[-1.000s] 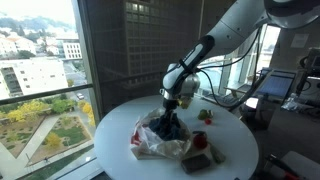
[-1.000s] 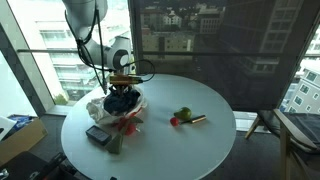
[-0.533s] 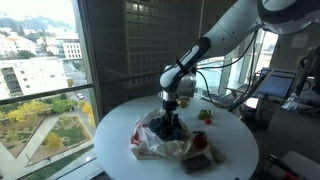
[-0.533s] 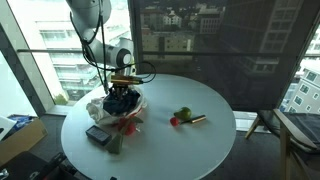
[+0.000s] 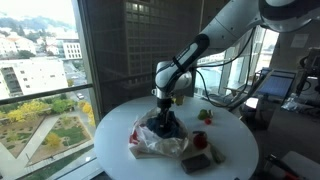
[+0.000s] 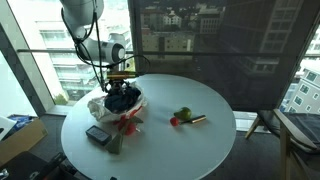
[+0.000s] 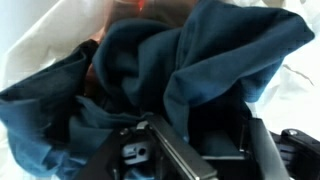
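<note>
Cloth (image 7: 200,60), dark blue, heaped over white bag (image 7: 40,35); underside hidden.

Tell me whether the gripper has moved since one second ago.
Yes. In an exterior view the gripper has shifted toward the window, away from the red thing, and stands slightly higher over the blue cloth.

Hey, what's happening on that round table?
A robot arm's hand hangs right over a dark blue cloth bunched in a crumpled white bag on the round table. The hand is down at the cloth, but whether it grips it is hard to tell. A few small items lie apart nearby.
</note>
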You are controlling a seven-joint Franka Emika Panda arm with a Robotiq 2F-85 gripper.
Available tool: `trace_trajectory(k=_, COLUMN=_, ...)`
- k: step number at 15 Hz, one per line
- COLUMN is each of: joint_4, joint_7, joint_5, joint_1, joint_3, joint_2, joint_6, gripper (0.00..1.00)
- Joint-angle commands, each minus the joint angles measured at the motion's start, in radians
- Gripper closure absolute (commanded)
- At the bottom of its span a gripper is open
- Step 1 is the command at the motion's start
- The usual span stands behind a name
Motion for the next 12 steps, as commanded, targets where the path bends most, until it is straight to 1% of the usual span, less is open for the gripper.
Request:
trace_trajectory(k=1, joint_4=-0.027, joint_7=0.084, joint_5=-0.1, joint_1=0.068, joint_3=-0.049, joint_2=-0.072, joint_6=0.038, gripper=0.03)
trace_trajectory(k=2, joint_4=-0.027, joint_7=0.11, joint_5=-0.123, joint_1=0.082, joint_3=-0.058, joint_2=-0.085, joint_6=0.034, gripper=0.0)
trace_trajectory(k=5, joint_4=-0.023, joint_7=0.186, joint_5=-0.167, joint_1=0.116, joint_3=-0.08, joint_2=-0.122, joint_6=-0.024, gripper=0.0)
trace_trajectory(k=7, joint_4=-0.024, joint_7=0.214, joint_5=-0.208, joint_1=0.134, joint_3=-0.094, joint_2=-0.144, joint_6=-0.023, gripper=0.0)
trace_trajectory(k=9, joint_4=-0.01, joint_7=0.254, joint_5=-0.323, joint_1=0.163, joint_3=-0.148, joint_2=-0.138, joint_6=0.056, gripper=0.0)
trace_trajectory(k=12, joint_4=0.035, joint_7=0.336, joint_5=-0.463, joint_1=0.184, joint_3=-0.225, joint_2=-0.1, joint_6=0.145, gripper=0.0)
